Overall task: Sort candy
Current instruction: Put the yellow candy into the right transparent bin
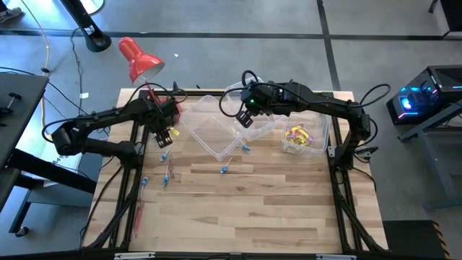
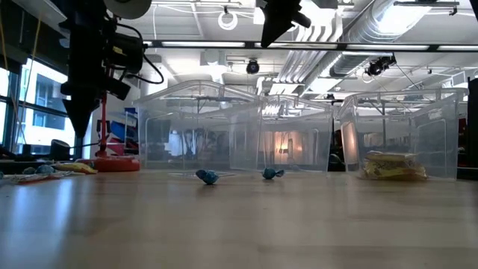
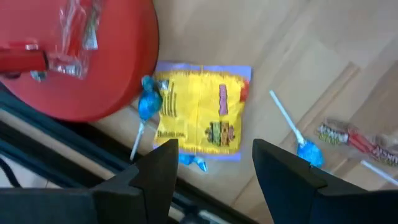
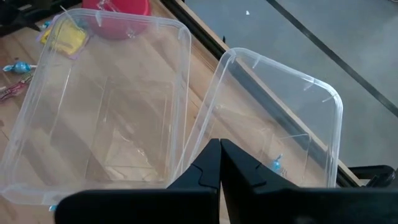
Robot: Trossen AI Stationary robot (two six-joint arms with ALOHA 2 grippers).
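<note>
A yellow square packet [image 3: 199, 115] lies flat on the wood beside the red lamp base [image 3: 81, 56]. My left gripper [image 3: 214, 168] is open and hovers above the packet with a finger on either side, touching nothing; it also shows in the high view [image 1: 167, 133]. Blue-wrapped pieces on sticks [image 3: 149, 102] [image 3: 308, 149] and a red/pink stick [image 3: 354, 140] lie close by. My right gripper [image 4: 219, 168] is shut and empty, high above the wall between two clear bins [image 1: 245, 118]. One blue piece [image 4: 275, 163] lies in the bin below it.
Three clear bins stand at the back: a tilted one [image 1: 216, 130], one behind it [image 1: 260, 108], and one holding yellow packets [image 1: 303, 137]. Loose blue pieces [image 1: 223, 170] [image 1: 245, 149] [image 1: 144, 182] and red/pink sticks [image 1: 171, 170] [image 1: 138, 213] lie on the wood. The red lamp [image 1: 137, 58] stands at the far left.
</note>
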